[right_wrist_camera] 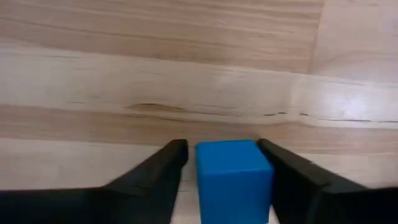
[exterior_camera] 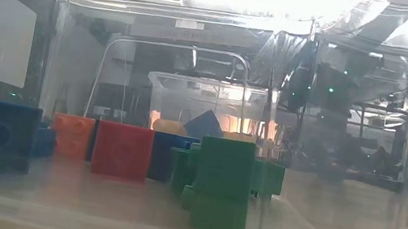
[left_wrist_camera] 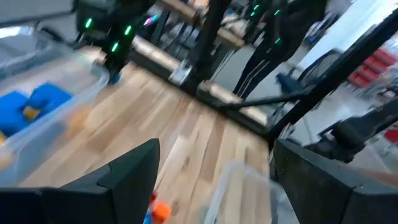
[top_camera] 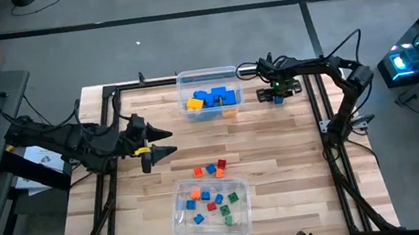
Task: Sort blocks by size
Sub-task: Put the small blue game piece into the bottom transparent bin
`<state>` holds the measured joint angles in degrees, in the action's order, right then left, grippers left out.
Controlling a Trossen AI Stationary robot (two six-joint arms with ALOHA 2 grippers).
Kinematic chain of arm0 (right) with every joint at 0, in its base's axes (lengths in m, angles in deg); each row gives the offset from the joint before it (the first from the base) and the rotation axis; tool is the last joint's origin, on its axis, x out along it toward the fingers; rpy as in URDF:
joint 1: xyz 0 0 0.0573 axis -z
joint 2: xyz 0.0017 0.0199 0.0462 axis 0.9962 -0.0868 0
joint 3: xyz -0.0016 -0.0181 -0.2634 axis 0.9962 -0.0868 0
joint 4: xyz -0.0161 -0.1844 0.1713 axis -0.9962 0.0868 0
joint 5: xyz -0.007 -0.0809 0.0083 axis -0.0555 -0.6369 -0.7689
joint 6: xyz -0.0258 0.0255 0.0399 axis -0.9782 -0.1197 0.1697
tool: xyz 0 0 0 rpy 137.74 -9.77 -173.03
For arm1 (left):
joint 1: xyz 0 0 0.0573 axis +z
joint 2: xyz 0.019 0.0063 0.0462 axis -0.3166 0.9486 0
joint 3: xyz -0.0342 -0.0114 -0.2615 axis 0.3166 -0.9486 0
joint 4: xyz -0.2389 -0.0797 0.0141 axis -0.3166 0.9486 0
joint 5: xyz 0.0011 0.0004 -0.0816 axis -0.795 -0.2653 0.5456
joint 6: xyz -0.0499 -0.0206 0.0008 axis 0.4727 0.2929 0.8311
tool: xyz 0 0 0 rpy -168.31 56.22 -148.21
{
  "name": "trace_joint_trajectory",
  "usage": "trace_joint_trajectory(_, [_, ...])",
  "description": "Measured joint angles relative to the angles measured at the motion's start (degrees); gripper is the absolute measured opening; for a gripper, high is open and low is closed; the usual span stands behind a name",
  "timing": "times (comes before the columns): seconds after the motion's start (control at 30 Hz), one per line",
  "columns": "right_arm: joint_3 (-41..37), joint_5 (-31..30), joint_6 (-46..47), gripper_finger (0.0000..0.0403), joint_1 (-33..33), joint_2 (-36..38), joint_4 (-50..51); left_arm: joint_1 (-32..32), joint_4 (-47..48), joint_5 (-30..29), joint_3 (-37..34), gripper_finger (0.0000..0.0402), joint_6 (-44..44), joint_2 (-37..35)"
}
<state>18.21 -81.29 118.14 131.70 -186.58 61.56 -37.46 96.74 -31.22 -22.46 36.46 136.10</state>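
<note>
A small blue block rests on the table, just right of the far clear bin. That bin holds larger blue and yellow blocks. My right gripper points down over the blue block, open, with a finger close on each side. My left gripper hovers open and empty above the table's left part. Small red, orange and blue cubes lie loose at mid-table. The near clear bin holds several small cubes. My right gripper comes at the blue block from above, fingers pointing down along two opposite sides. One finger looks to lie against the block's side. The other finger stands a sliver apart. The block sits flat on the table.
A black frame rail runs along the table's right side close to my right arm. Bare wood lies between the two bins and to the right of the near bin. The low view looks through the near bin's wall.
</note>
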Motion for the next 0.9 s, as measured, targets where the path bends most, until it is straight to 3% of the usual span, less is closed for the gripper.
trace_joint_trajectory(0.13, [-0.09,-0.56,-2.15,0.0125,-1.01,2.05,1.21,0.0,-6.8,-0.25,0.0,0.0298,-5.91,-0.47])
trace_joint_trajectory(0.33, [0.93,-2.03,-6.2,0.0129,-4.59,15.1,8.46,1.26,-10.84,-4.33,0.02,0.0298,-12.77,-2.75])
trace_joint_trajectory(0.43, [0.84,2.82,-5.13,0.0129,-9.55,24.93,8.52,2.4,-10.22,-4.79,0.02,0.0298,-13.17,-3.23])
trace_joint_trajectory(0.53, [0.81,9.88,0.66,0.0129,-19.31,33.0,4.77,3.42,-9.02,-4.79,0.02,0.0298,-13.26,-3.13])
trace_joint_trajectory(0.63, [0.81,10.71,9.64,0.0129,-33.44,37.64,-2.94,4.19,-7.38,-4.77,0.02,0.0298,-13.25,-2.42])
trace_joint_trajectory(0.77, [0.81,2.63,19.77,0.0129,-53.54,36.16,-16.94,4.99,-6.5,-3.59,0.01,0.0298,-13.34,-1.45])
trace_joint_trajectory(0.9, [0.81,-3.45,22.4,0.0129,-66.04,28.36,-32.88,6.16,-6.38,-0.79,0.0,0.0298,-13.57,-0.57])
